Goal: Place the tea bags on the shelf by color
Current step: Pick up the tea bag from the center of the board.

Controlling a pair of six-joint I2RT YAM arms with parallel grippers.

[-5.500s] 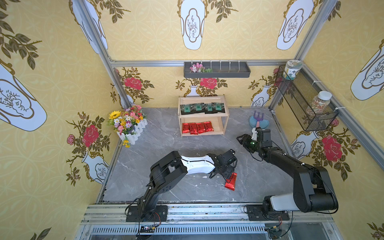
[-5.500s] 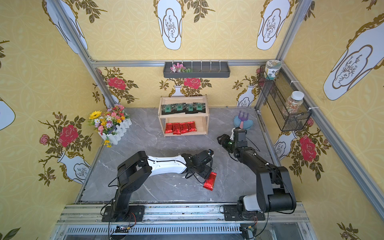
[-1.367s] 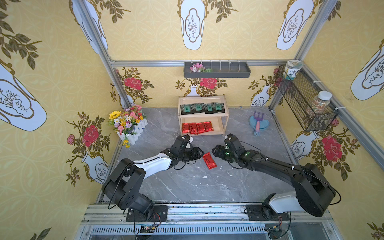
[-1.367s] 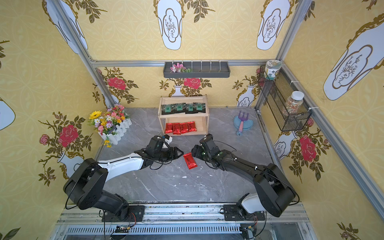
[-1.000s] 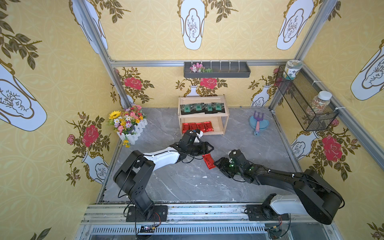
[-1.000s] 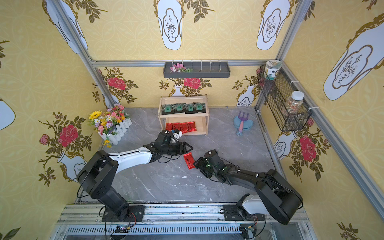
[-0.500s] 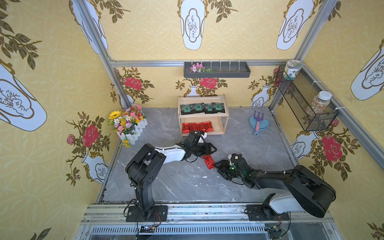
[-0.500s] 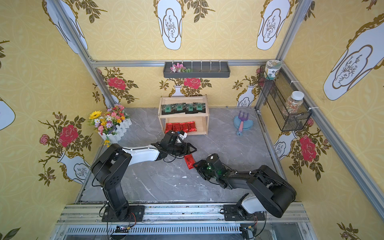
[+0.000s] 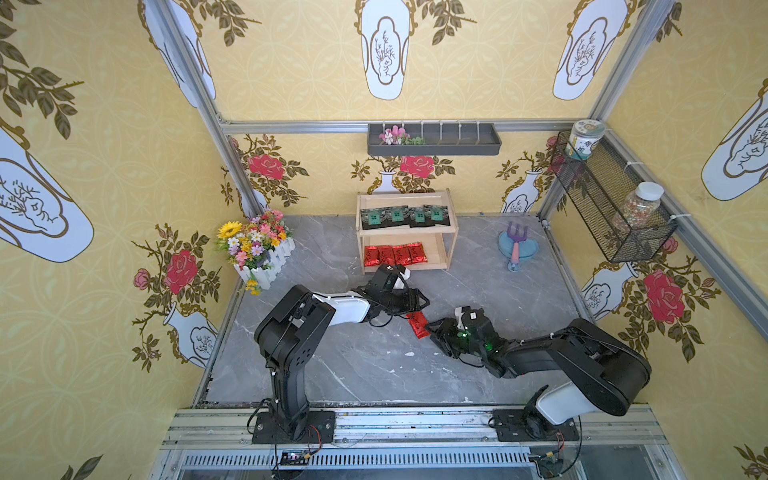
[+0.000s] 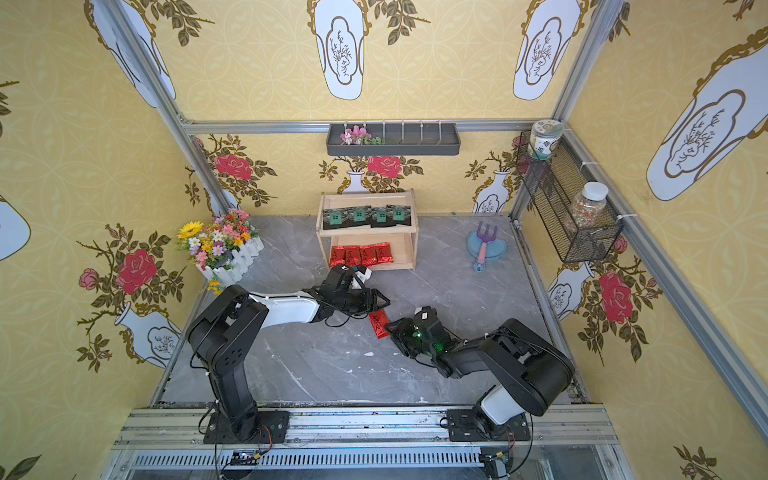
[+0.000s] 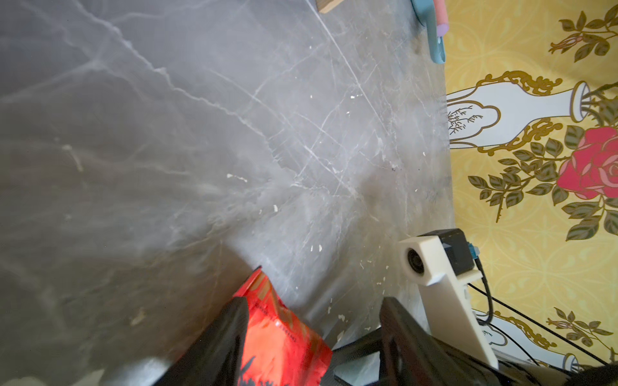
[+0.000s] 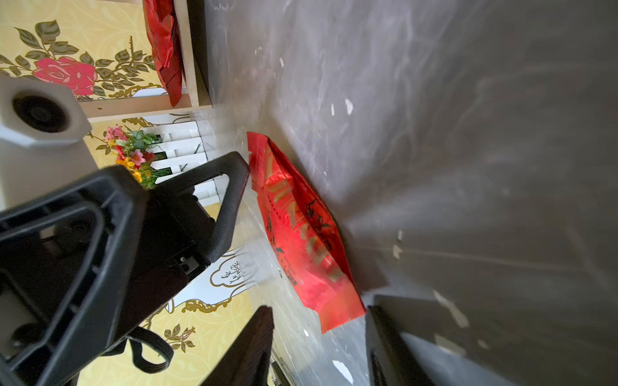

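Five and a half seconds earlier the left arm (image 9: 345,309) had the loose red tea bag (image 9: 417,325) at its jaws near the worktop's (image 9: 353,365) front edge, and the right arm (image 9: 540,353) waited near the back right corner. Now that bag lies flat mid-worktop, in front of the shelf (image 9: 454,237), with an arm at each end. The left jaws stand wide, and the bag's end between them touches one finger (image 11: 217,341) only. The right jaws stand partly apart around the opposite corner, with a gap on one side only.

Nine tea bags in all:
- four black tea bags (image 9: 405,216) in a row on the shelf's upper tier
- four red tea bags (image 9: 395,254) in a row on the lower tier
- one red on the worktop
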